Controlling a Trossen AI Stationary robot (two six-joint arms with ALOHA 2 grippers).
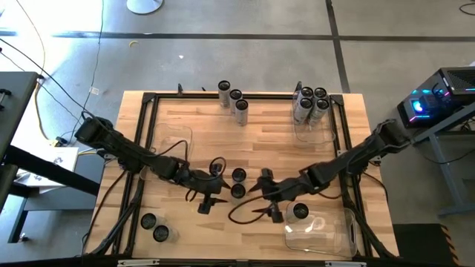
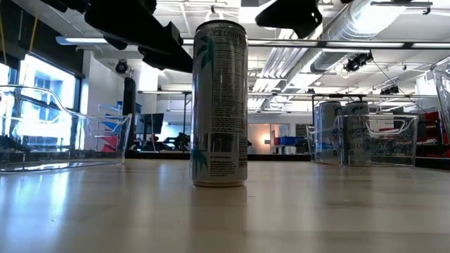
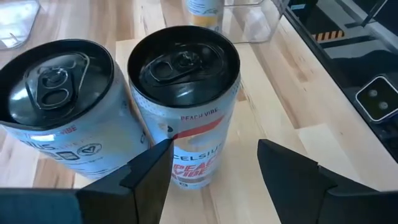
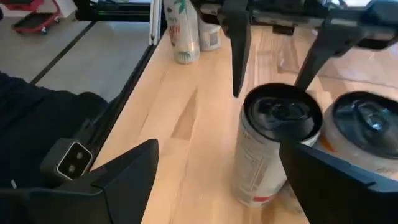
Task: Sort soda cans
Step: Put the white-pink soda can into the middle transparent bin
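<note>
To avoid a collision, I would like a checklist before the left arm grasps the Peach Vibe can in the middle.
1. Left end effector open: ok.
2. Peach Vibe can upright: ok.
3. Can centred between the left fingers: not ok, it sits to one side.
4. Gap to neighbour can: cannot tell, very close.
5. Right end effector clear of the area: not ok, it is open and close opposite.
</note>
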